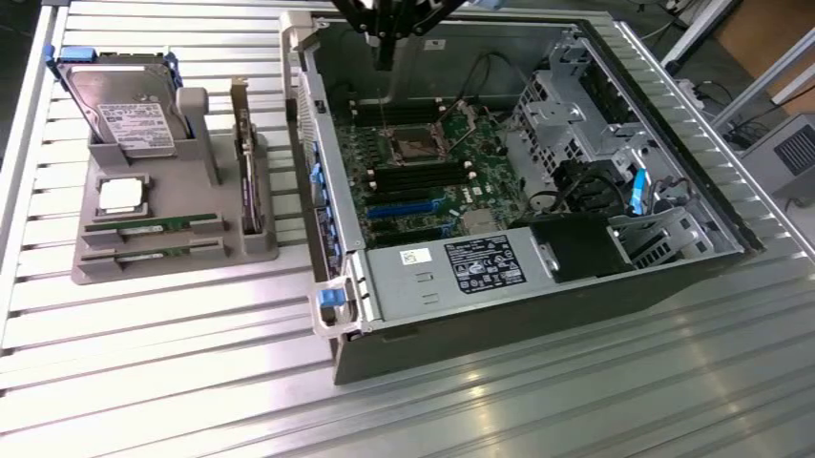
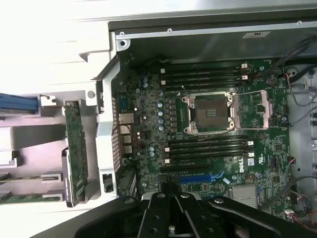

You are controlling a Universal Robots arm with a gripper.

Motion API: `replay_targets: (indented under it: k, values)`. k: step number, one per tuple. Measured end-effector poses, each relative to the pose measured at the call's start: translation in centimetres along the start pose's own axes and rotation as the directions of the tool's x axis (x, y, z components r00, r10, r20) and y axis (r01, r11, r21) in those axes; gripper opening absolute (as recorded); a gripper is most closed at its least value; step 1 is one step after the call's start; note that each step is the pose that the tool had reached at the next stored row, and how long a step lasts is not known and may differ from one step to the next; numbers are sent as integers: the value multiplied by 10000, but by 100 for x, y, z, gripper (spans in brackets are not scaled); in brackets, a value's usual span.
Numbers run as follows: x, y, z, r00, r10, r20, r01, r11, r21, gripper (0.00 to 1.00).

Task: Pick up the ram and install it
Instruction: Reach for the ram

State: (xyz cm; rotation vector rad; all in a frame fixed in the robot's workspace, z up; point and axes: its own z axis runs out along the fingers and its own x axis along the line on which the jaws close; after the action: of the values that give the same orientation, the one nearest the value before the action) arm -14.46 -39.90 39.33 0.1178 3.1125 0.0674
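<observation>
My end effector (image 1: 382, 59) hangs with its fingers together over the far end of the open case (image 1: 510, 329), above the motherboard (image 1: 440, 191). In the wrist view the end effector (image 2: 171, 191) sits over the board's edge, close to the blue slot (image 2: 198, 177). The socket (image 1: 414, 143) lies open at the board's centre, with rows of black memory slots (image 1: 421, 176) on its near side and more on its far side. The ram (image 1: 153, 227) stands on its long edge in the grey holder (image 1: 191, 196) at the exterior view's left, well apart from the end effector; a second stick (image 1: 153, 254) lies parallel, just nearer. In the same holder a processor (image 1: 121, 194) sits just beyond the ram, a hard drive (image 1: 121, 110) leans at the far end, and a card (image 1: 248, 181) stands on edge on the side towards the case. Holder and case both rest on the ribbed metal surface (image 1: 574, 391).
</observation>
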Motion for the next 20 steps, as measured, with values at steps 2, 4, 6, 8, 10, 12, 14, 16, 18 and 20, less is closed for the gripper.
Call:
replay_targets:
  k: [2, 4, 6, 8, 10, 12, 14, 16, 18, 20]
  values:
    - [18, -1, -1, 10000, 0, 0, 0, 10000, 0, 11]
    - [40, -3, -1, 10000, 1, 0, -1, 10000, 1, 11]
    - [63, -5, -2, 10000, 0, 0, 0, 10000, 1, 11]
    - [80, -6, -2, 10000, 1, 1, -1, 10000, -1, 11]
    - [102, -8, -3, 10000, 1, 1, -1, 10000, 0, 11]
    - [132, -10, -4, 10000, 0, 0, 0, 10000, 0, 11]
    - [162, -12, -5, 10000, 0, 0, 0, 10000, 0, 11]
    - [196, -15, -6, 10000, 0, 0, 0, 10000, 1, 11]
    - [231, -17, -6, 10000, 1, 1, -1, 10000, -1, 11]
    - [276, -21, -8, 10000, 0, 0, 0, 10000, 0, 11]
